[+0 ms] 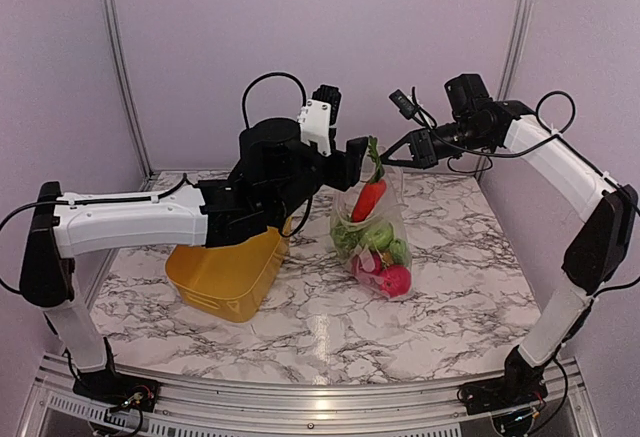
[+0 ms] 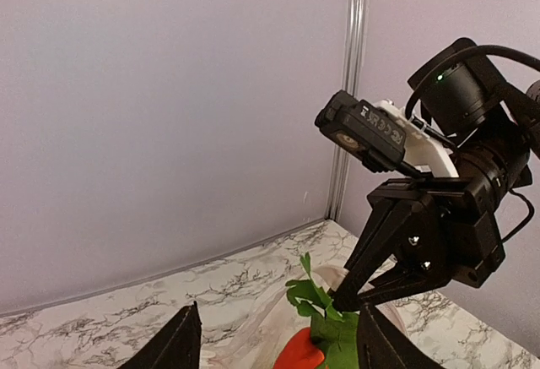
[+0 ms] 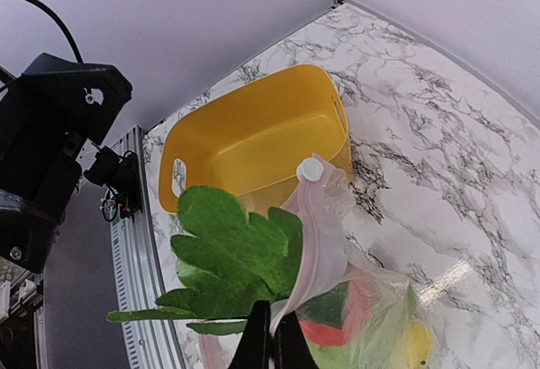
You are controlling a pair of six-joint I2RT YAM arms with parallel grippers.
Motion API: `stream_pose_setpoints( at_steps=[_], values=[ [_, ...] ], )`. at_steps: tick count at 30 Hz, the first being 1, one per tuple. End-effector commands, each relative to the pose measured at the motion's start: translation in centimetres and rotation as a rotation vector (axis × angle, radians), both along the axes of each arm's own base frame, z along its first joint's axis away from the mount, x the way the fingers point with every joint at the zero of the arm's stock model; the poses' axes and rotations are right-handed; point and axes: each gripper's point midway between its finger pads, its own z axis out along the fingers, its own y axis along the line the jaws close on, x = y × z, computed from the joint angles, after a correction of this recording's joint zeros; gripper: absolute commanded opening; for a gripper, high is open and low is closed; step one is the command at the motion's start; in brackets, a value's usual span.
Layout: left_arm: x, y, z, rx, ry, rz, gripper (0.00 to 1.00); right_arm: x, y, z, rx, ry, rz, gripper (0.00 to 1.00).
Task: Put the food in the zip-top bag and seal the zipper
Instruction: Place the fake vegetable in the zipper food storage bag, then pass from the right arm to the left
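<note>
marbled worktop (image 1: 480, 257) under lilac walls carries a yellow bin (image 1: 225, 277). just beside it the zip-top bag (image 1: 372, 237) hangs, its bottom apparently resting on the stone. right end effector (image 3: 270, 344) is clenched on the pink zipper (image 3: 316, 242), holding the mouth up. left end effector (image 2: 278, 348) is released, fingers either side of the carrot (image 1: 368, 200), whose leaves poke above the other food (image 1: 385, 257). my advice: push the carrot fully below the strip first, or the leaves will likely jam the seal.

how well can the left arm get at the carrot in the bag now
Likely yes: the open left gripper sits right at the carrot, nothing between, and the right gripper holds the bag mouth up.
</note>
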Motion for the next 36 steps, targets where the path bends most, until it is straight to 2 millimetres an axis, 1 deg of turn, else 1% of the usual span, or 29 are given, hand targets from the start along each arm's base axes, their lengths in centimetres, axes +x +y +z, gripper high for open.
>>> stream_pose_setpoints(
  at_steps=[1, 3, 7, 12, 16, 19, 23, 28, 30, 33, 35, 36],
  values=[
    [0.0, 1.0, -5.7, 0.126, 0.276, 0.048, 0.64, 0.6, -0.1, 0.8, 0.014, -0.048, 0.001, 0.00],
    [0.2, 1.5, -6.7, 0.132, 0.327, 0.082, 0.64, 0.6, -0.1, 0.7, 0.014, -0.048, 0.002, 0.00],
    [0.7, 1.5, -8.1, 0.129, 0.399, 0.091, 0.61, 0.6, 0.1, 0.6, 0.015, -0.047, 0.007, 0.00],
    [2.4, 1.3, -10.4, 0.107, 0.523, 0.101, 0.52, 0.3, 0.3, 0.6, 0.006, -0.055, 0.011, 0.00],
    [3.5, 1.6, -12.1, 0.113, 0.587, 0.143, 0.44, 0.1, 0.3, 0.5, -0.004, -0.062, 0.010, 0.00],
    [4.2, 1.6, -12.9, 0.106, 0.608, 0.140, 0.39, 0.0, 0.3, 0.5, -0.006, -0.065, 0.010, 0.00],
    [4.8, 1.1, -13.6, 0.107, 0.635, 0.118, 0.33, 0.0, 0.4, 0.3, -0.011, -0.065, 0.009, 0.00],
    [4.8, 0.5, -13.8, 0.111, 0.647, 0.085, 0.29, 0.1, 0.4, 0.2, -0.018, -0.069, 0.003, 0.00],
    [4.8, 0.2, -14.0, 0.117, 0.653, 0.066, 0.23, 0.2, 0.4, 0.0, -0.023, -0.069, 0.000, 0.00],
    [4.7, -0.1, -13.9, 0.115, 0.669, 0.041, 0.11, 0.7, 0.1, -0.1, -0.040, -0.079, -0.021, 0.00],
    [4.7, 0.1, -13.2, 0.095, 0.666, 0.050, 0.01, 1.3, -0.2, 0.1, -0.064, -0.101, -0.053, 0.00],
    [4.8, 0.4, -12.8, 0.079, 0.663, 0.060, 0.00, 1.9, -0.5, 0.5, -0.088, -0.125, -0.080, 0.01]
  ],
)
